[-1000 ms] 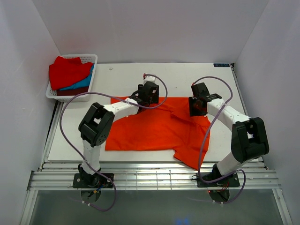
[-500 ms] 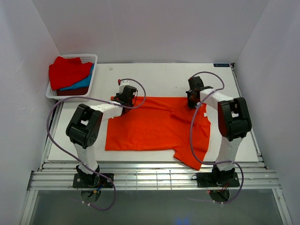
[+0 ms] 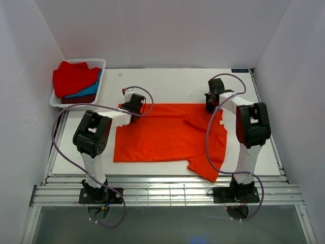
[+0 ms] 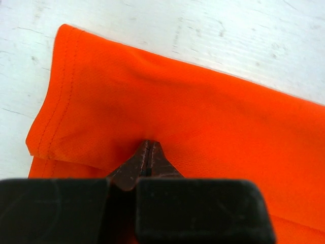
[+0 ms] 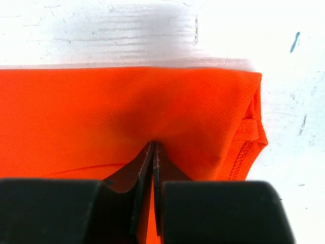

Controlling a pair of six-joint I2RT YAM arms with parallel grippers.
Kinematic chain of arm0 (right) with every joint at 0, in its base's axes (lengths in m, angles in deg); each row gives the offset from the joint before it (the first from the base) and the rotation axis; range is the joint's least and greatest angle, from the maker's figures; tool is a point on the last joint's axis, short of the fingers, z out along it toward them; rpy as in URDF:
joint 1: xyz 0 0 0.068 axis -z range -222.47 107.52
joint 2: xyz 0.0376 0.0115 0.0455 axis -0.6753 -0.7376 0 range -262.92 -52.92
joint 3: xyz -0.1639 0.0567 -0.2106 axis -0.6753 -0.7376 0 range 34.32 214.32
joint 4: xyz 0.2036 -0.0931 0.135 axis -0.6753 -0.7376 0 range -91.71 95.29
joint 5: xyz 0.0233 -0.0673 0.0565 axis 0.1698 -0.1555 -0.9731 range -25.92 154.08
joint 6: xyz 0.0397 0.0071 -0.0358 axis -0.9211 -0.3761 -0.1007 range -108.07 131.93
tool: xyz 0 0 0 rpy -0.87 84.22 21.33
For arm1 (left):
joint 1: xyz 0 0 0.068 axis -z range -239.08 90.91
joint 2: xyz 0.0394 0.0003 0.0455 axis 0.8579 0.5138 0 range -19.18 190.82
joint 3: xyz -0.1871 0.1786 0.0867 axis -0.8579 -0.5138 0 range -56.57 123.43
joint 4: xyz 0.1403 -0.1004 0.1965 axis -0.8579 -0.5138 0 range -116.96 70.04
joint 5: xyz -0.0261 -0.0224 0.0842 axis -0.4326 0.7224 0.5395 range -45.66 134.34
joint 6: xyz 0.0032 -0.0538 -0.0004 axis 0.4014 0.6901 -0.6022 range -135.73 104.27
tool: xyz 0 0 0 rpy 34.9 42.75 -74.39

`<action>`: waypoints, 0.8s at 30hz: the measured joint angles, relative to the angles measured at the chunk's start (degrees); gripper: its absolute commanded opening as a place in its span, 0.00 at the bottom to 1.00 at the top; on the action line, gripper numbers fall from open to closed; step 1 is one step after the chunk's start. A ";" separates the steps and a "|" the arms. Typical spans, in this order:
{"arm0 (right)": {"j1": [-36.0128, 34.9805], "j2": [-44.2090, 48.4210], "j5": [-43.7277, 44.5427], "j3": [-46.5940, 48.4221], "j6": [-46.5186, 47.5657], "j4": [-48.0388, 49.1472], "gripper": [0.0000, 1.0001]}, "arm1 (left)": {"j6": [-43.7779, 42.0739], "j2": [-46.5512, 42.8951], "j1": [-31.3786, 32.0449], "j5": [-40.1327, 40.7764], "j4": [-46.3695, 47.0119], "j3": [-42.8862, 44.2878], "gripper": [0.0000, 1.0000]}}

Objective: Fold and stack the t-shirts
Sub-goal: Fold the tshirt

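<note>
The bright orange-red t-shirt [image 3: 162, 134] lies spread on the white table, one sleeve hanging toward the near right. My left gripper [image 3: 133, 108] is shut on its far left corner; in the left wrist view the tips [image 4: 150, 146] pinch a small pucker of cloth [image 4: 167, 101] beside the hemmed edge. My right gripper [image 3: 210, 104] is shut on the far right corner; in the right wrist view the cloth [image 5: 127, 101] bunches at the tips [image 5: 154, 146] and shows between the fingers. Red [image 3: 73, 76], blue [image 3: 90, 91] and dark maroon [image 3: 76, 99] t-shirts lie piled in the basket.
The white lattice basket [image 3: 97, 63] stands at the far left corner of the table [image 3: 177, 81]. White walls enclose the left, right and back. Both arms' purple cables loop over the shirt's sides. A metal rail runs along the near edge.
Both grippers moved to the shirt's far corners and went from open to shut on the cloth. The shirt's far edge now lies straighter.
</note>
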 measured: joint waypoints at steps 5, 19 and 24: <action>0.52 -0.68 -1.03 0.87 -0.02 -0.02 0.08 | 1.90 -0.02 -2.60 -0.42 -0.09 0.00 0.00; 1.88 -6.51 -2.38 9.22 0.37 -0.42 0.08 | 0.44 4.46 -3.69 -2.71 -0.09 6.16 0.00; 2.69 -11.06 -2.27 16.35 0.68 -2.01 0.08 | -1.11 9.03 -3.85 -2.60 -1.11 12.79 0.00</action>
